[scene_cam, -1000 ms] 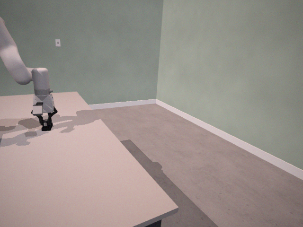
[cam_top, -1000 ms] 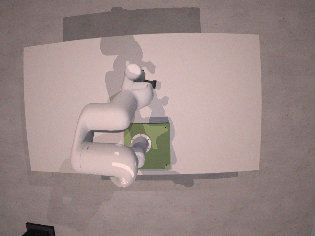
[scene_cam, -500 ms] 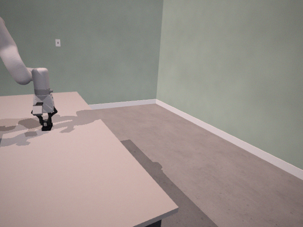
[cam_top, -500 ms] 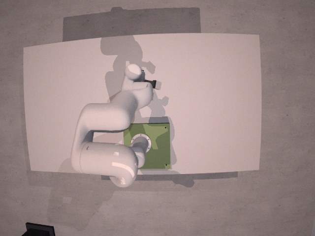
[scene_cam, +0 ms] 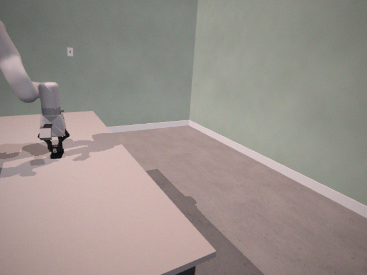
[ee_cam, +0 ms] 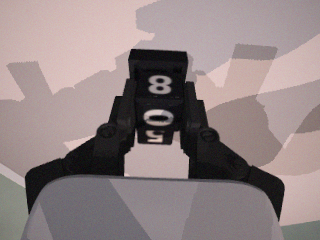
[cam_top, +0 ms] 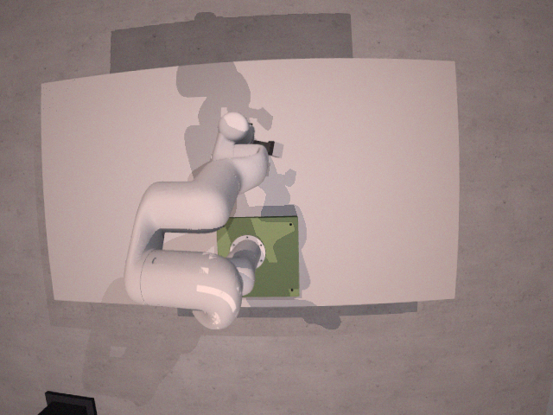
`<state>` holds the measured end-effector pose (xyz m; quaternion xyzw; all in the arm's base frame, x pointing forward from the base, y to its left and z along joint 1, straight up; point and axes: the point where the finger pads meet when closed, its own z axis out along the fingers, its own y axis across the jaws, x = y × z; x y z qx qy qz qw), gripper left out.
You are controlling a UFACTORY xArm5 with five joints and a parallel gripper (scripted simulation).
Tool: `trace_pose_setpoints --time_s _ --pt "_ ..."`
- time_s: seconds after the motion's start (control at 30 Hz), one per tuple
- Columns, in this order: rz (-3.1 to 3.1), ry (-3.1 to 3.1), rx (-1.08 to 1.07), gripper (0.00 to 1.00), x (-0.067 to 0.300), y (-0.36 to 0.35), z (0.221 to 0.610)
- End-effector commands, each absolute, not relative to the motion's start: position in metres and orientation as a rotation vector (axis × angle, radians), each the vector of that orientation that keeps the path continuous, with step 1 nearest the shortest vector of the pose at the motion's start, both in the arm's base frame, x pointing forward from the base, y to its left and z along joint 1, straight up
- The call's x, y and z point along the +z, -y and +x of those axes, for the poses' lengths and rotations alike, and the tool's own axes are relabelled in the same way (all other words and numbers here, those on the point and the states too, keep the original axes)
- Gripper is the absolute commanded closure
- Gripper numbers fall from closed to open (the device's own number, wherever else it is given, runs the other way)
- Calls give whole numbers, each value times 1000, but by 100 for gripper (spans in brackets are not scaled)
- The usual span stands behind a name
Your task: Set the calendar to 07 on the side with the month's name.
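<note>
Calendar cube [scene_cam: 54, 150] [ee_cam: 160, 86], showing 8, sits between the gripper's [scene_cam: 55, 146] [ee_cam: 159, 102] fingers, apparently clamped at its sides. Black tray [scene_cam: 55, 156] [ee_cam: 158, 59] lies just beyond the fingertips. Likely light, stiff, somewhat slippery; grip opposite faces squarely.

Black gripper fingers flank the numbered cubes [ee_cam: 159, 102] at three and nine o'clock in the wrist view, blocking side access. A dark raised wall [ee_cam: 158, 60] bars the way at twelve o'clock, while a gap opens between the fingers at six o'clock.
</note>
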<state>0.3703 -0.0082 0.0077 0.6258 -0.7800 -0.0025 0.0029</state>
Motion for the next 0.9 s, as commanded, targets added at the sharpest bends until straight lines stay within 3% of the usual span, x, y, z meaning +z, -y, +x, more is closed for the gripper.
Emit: trace_pose_setpoints --time_s 0.0,0.87 --pt "1964 2448 -4 71 9 8 372" --pt "1964 2448 -4 71 1 8 371"
